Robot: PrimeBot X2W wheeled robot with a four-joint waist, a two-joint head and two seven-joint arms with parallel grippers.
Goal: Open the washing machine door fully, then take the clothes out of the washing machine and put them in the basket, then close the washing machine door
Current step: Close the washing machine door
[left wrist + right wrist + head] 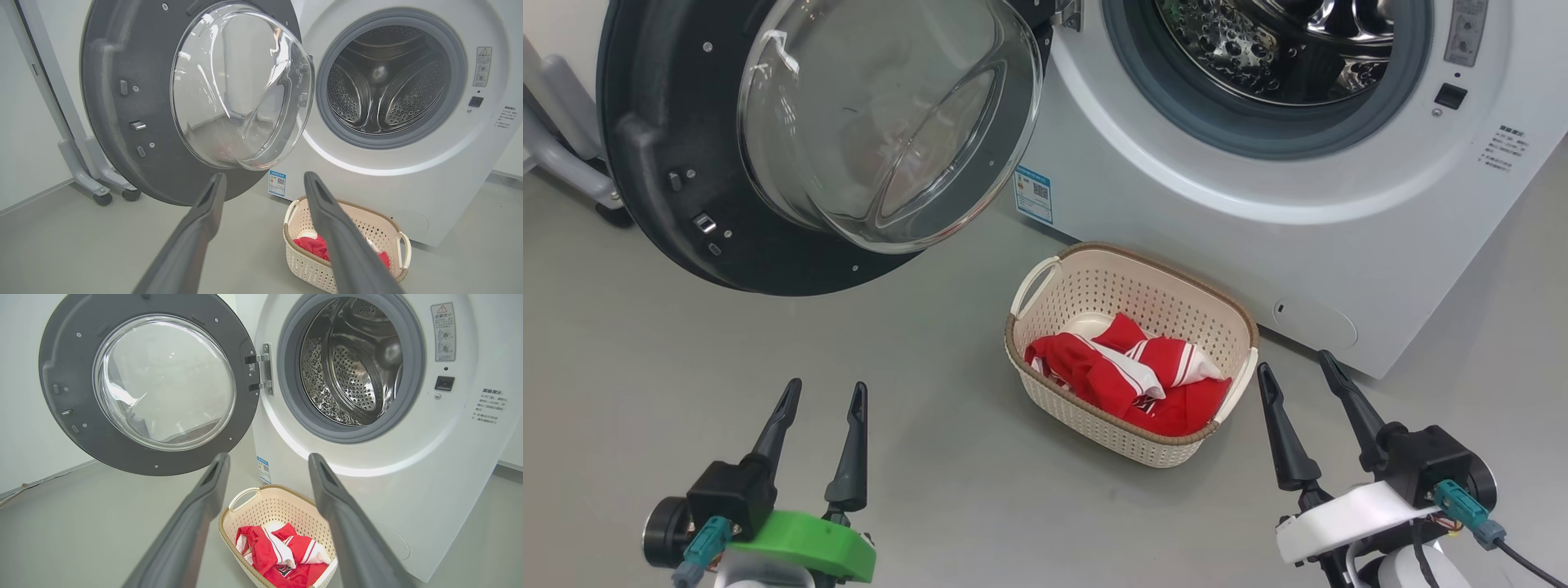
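The washing machine stands with its steel drum bare. Its door hangs wide open to the left, black rim and clear glass bowl facing me. On the floor in front sits the cream basket, with the red and white clothes lying inside. My left gripper is open, low at the left, well away from the basket. My right gripper is open beside the basket's right end, holding nothing.
A grey wheeled stand is behind the open door at the left. A blue sticker marks the machine's lower front. Grey floor stretches between the door and my left gripper.
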